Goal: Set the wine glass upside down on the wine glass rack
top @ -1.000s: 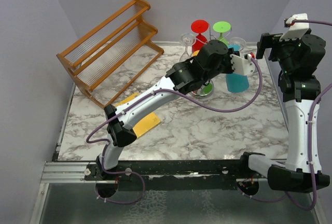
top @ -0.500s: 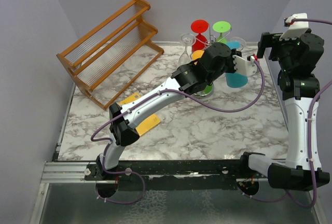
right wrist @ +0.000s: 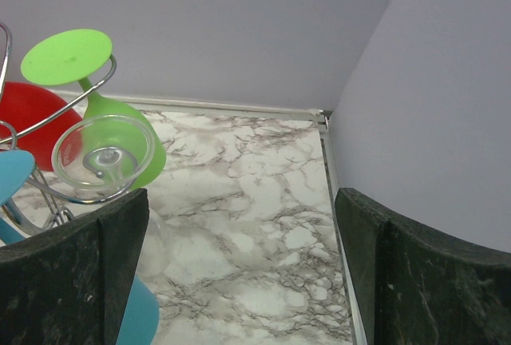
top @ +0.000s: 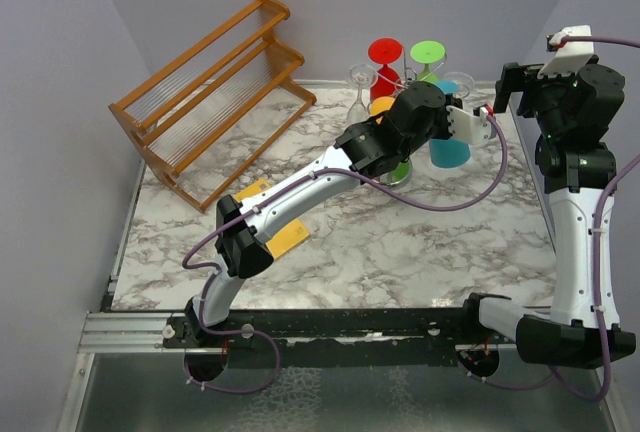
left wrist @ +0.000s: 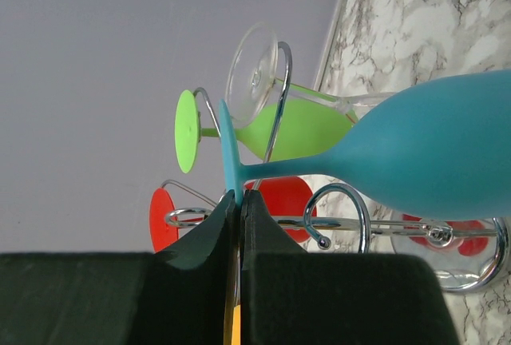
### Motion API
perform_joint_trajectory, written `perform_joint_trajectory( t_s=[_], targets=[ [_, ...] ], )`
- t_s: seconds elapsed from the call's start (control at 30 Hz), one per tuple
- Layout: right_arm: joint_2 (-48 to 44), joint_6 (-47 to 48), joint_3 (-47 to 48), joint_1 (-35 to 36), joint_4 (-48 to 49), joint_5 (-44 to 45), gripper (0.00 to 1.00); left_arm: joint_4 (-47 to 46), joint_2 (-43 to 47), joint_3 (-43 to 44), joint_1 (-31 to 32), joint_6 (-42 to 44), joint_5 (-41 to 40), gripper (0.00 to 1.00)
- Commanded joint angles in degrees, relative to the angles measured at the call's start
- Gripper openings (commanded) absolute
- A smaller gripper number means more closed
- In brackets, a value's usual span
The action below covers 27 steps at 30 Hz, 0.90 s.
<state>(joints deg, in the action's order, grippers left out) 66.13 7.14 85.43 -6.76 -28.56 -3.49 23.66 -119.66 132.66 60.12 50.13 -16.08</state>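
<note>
My left gripper point(top: 470, 122) is shut on the round foot of the blue wine glass point(top: 450, 150), held upside down, bowl lowest, at the right side of the wine glass rack point(top: 398, 176). In the left wrist view the jaws point(left wrist: 239, 198) pinch the foot's edge, and the blue bowl point(left wrist: 447, 149) lies just above a curled rack arm point(left wrist: 343, 205). The rack's shiny round base point(left wrist: 475, 269) shows at the right. Red point(top: 385, 56), green point(top: 428, 55), orange point(top: 381, 106) and clear point(top: 358, 84) glasses hang on the rack. My right gripper point(top: 508, 80) is open and empty, raised to the right of the rack point(right wrist: 239, 273).
A slatted wooden tiered rack point(top: 205, 82) stands at the back left. A yellow booklet point(top: 286, 236) lies on the marble table under the left arm. Walls close in the back and right. A clear glass point(right wrist: 104, 157) and the green glass point(right wrist: 96, 113) hang close to my right gripper.
</note>
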Motion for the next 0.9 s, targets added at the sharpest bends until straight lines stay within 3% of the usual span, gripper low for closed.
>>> perform_joint_trajectory(
  t_s=[0.0,0.87],
  targets=[
    [-0.30,0.44,0.03,-0.35,1.49,-1.79,1.00,-0.68,-0.01,1.46,-0.58,-0.10,-1.40,0.03],
    [-0.74,1.13,-1.03,-0.62,1.80,-3.23,1.00,3.89,6.39,-3.23,-1.23,-0.12,-0.21,0.03]
  ],
)
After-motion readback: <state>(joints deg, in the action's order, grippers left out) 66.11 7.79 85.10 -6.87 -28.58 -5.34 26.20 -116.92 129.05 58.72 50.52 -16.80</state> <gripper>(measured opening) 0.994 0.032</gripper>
